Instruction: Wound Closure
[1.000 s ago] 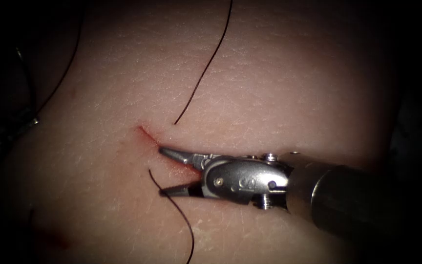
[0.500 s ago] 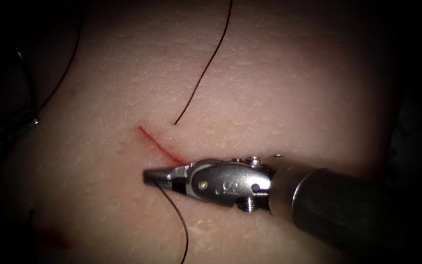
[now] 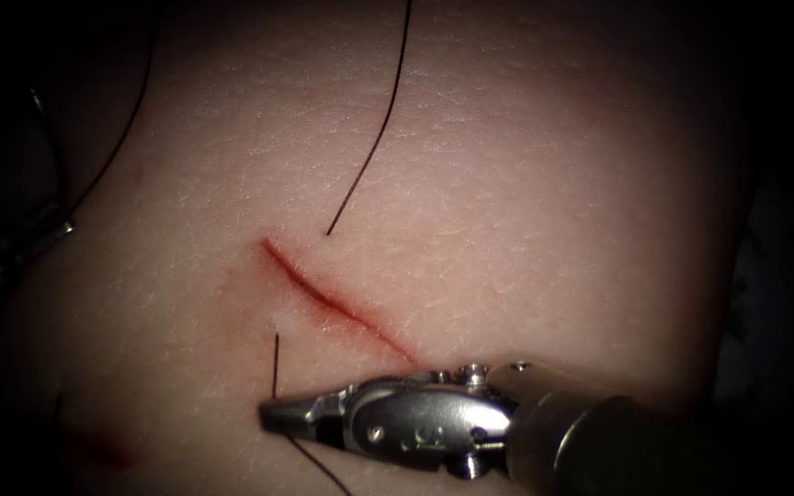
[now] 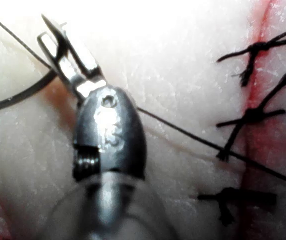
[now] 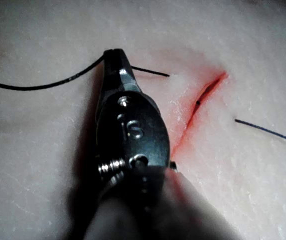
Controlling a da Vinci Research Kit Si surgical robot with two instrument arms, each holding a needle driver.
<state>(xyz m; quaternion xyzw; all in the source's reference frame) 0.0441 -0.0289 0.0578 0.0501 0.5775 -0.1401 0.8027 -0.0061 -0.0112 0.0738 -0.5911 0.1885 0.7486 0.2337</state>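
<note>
The right tool (image 3: 273,418) grips thread (image 3: 275,363) left of the cut (image 3: 333,303) in the tissue (image 3: 526,184).

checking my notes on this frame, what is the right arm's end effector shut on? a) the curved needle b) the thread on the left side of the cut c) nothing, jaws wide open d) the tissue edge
b: in the endoscope view the right arm's end effector has its jaws closed on the thread, left of the cut in the tissue; the right wrist view shows the same grip.
</note>
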